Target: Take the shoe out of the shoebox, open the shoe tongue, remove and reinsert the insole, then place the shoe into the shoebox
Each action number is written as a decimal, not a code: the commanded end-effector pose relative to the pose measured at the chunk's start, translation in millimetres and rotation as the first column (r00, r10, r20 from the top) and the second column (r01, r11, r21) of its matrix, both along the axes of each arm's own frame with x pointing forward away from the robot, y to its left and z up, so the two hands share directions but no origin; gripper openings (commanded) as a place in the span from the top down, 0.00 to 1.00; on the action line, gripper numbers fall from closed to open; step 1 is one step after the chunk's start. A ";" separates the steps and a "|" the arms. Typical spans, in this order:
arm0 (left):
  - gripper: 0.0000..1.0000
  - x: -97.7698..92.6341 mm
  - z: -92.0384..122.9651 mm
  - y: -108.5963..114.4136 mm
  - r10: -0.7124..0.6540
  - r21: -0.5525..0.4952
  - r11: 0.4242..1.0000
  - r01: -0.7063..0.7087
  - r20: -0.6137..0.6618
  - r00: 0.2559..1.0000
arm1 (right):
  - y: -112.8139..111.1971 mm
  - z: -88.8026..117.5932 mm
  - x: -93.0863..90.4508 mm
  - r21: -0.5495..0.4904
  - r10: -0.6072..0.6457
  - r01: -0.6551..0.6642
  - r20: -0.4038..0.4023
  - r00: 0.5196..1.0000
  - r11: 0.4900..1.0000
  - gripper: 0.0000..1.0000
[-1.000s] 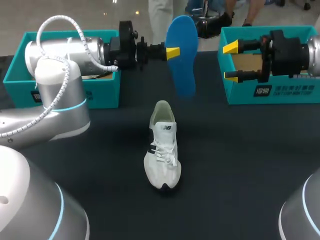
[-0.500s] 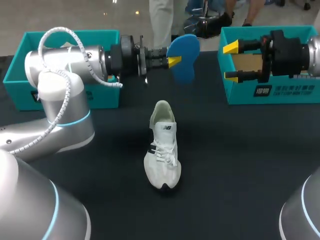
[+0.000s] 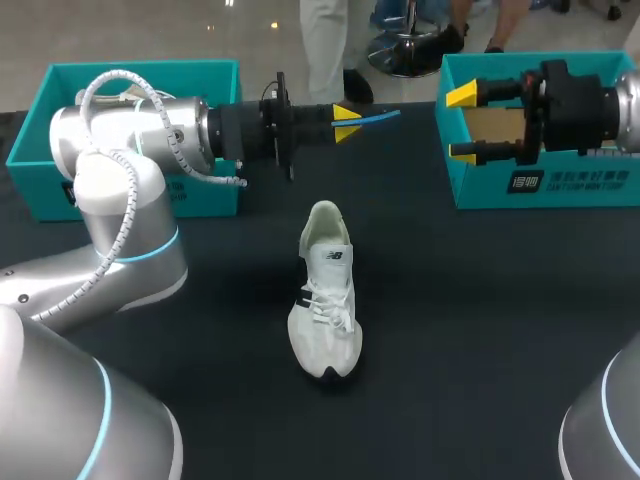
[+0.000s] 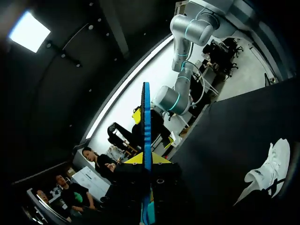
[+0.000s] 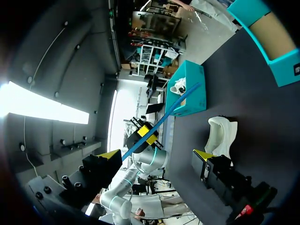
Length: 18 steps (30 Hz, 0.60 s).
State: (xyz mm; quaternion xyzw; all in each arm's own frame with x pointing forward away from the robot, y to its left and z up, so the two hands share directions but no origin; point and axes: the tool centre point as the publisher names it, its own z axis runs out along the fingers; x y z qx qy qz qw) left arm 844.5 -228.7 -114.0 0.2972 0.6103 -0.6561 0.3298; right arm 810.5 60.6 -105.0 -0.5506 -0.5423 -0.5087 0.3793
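Left tool point(image 3: 347, 112) is clamped on the side edge of the blue insole point(image 3: 380, 117) near mid-length, holding it edge-on above the far edge of the surface. Right tool point(image 3: 461, 125) stands wide open and empty at the right shoebox point(image 3: 580, 190), far right corner. White shoe point(image 3: 325, 290) sits upright mid-surface, heel opening toward the far edge.

Judgement: the insole is light, thin and floppy, best gripped near one end. The shoe is light and may slide unless steadied. Left shoebox point(image 3: 35, 170) occupies the far left corner. Neither box obstructs the shoe.
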 end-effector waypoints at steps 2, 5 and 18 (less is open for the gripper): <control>1.00 0.4 -1.9 0.5 0.004 -0.001 1.000 -0.004 0.147 0.989 | 1.8 -0.6 1.1 -0.001 0.000 0.000 0.000 1.000 1.000 0.00; 1.00 0.4 -1.9 0.5 0.004 -0.001 1.000 -0.004 0.147 0.989 | 1.8 -0.6 1.1 -0.001 0.000 0.000 0.000 1.000 1.000 0.00; 1.00 -11.6 -10.5 -4.9 -0.033 0.059 0.998 0.009 0.423 0.905 | 1.8 -0.6 1.1 -0.001 0.000 0.000 0.000 1.000 1.000 0.00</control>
